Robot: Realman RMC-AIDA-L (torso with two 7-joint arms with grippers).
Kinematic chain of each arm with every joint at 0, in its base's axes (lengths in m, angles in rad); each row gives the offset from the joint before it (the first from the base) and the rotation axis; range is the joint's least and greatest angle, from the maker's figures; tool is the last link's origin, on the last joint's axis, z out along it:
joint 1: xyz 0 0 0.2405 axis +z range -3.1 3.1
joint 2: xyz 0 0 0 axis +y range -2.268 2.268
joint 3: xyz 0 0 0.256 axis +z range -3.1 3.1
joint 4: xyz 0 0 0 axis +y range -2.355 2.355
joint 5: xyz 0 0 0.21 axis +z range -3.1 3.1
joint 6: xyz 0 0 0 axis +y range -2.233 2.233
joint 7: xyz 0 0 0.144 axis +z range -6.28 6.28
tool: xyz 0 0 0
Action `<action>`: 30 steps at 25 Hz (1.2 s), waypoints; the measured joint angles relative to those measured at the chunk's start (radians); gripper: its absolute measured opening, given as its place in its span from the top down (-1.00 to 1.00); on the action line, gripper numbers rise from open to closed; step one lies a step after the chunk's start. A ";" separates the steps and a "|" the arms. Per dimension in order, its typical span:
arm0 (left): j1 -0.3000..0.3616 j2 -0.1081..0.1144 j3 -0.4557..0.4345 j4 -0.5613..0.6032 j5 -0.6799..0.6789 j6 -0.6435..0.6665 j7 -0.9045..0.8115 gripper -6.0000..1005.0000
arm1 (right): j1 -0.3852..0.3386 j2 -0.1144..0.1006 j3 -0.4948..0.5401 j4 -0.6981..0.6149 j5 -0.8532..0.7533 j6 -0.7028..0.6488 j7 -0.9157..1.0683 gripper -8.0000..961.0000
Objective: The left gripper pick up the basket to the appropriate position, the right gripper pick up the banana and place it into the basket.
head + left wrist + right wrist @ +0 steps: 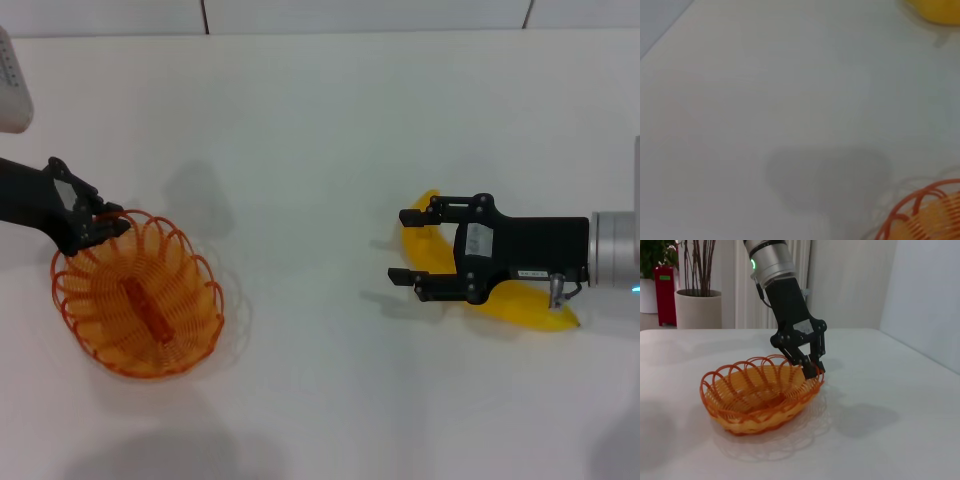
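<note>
Orange wire basket, oval with a looped rim, sits on the white worktop at my left, its far rim between the closing fingers of my black left gripper. My black right gripper hovers with fingers apart over the curved yellow banana, lying well apart from the basket.

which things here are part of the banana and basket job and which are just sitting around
Job: basket, its rim between the left pincer's closing fingers; banana, under the open right pincer.
Lying about: potted plant; red bin.
</note>
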 joint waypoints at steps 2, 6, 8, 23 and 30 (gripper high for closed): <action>0.000 0.000 0.000 0.000 0.000 0.000 0.000 0.42 | 0.000 0.000 0.000 0.000 0.000 0.001 0.000 -0.49; 0.000 0.000 0.000 0.002 0.000 0.000 0.000 0.62 | -0.001 0.000 0.000 0.000 0.000 0.001 0.000 -0.49; 0.000 -0.001 0.000 0.003 -0.001 -0.001 0.000 0.69 | -0.002 0.000 0.000 0.000 0.000 -0.001 0.000 -0.49; 0.103 0.001 -0.001 0.182 -0.207 0.149 -0.053 0.85 | -0.009 0.000 0.001 0.000 0.000 -0.005 0.000 -0.49; 0.169 0.004 -0.031 0.244 -0.381 0.161 -0.277 0.89 | -0.015 0.000 0.004 0.000 0.003 -0.002 0.000 -0.49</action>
